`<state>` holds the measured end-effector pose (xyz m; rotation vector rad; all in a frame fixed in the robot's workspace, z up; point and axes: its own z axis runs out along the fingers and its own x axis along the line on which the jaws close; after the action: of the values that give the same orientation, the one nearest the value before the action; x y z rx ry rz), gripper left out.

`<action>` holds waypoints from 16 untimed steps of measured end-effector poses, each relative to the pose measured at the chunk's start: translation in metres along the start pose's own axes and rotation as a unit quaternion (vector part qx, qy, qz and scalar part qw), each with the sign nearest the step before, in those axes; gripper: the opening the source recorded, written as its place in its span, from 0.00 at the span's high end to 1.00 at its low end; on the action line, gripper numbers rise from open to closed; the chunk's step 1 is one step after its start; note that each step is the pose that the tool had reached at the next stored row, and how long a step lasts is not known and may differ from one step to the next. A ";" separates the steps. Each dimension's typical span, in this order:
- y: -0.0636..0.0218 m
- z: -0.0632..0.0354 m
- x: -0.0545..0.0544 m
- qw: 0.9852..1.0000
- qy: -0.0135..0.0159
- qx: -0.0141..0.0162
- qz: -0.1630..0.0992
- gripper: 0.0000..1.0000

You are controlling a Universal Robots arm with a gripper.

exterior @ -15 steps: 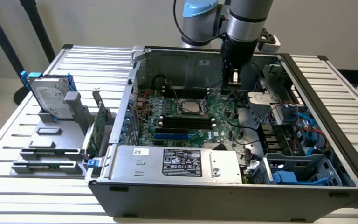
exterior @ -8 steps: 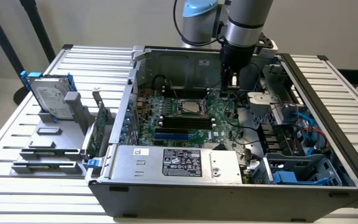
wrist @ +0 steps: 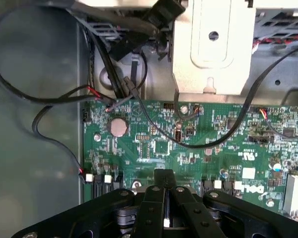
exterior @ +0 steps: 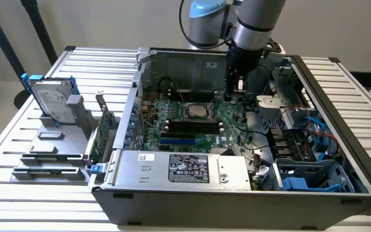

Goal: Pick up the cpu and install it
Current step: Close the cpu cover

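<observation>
A large grey metal computer case (exterior: 237, 205) lies open on a desk (exterior: 359, 96) of pale metal slats, and a green motherboard (exterior: 179, 133) covers its floor. The grey arm (exterior: 253, 24) comes down into the case from twelve o'clock. Its black gripper (exterior: 235, 98) hangs just over the board, near the middle of the case. In the wrist view the gripper (wrist: 164, 181) has its two fingers pressed together, and nothing is between them. Under it are the green board, a round silver coin battery (wrist: 118, 126) and thin black cables (wrist: 20, 94). The cpu (exterior: 197, 111), a small flat square chip with a pale silver-grey top, seems to lie inside the square metal-framed socket (exterior: 186, 111) on the board. In the exterior view it is near the gripper, at about eight o'clock from it, and it does not touch the gripper. I cannot tell whether the frame is locked over the chip. A grey metal power supply (exterior: 185, 169) with a dark label sits at six o'clock of the board. Outside the case, at nine o'clock, a silver rectangular hard drive (exterior: 51, 99) with blue side rails stands upright in a grey holder.
</observation>
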<state>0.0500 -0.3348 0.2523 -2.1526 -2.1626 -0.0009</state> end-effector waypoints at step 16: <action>-0.0044 0.0006 0.000 0.996 -0.001 0.091 -0.018 0.89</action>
<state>0.0456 -0.3348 0.2520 -2.0160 -2.1111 0.1880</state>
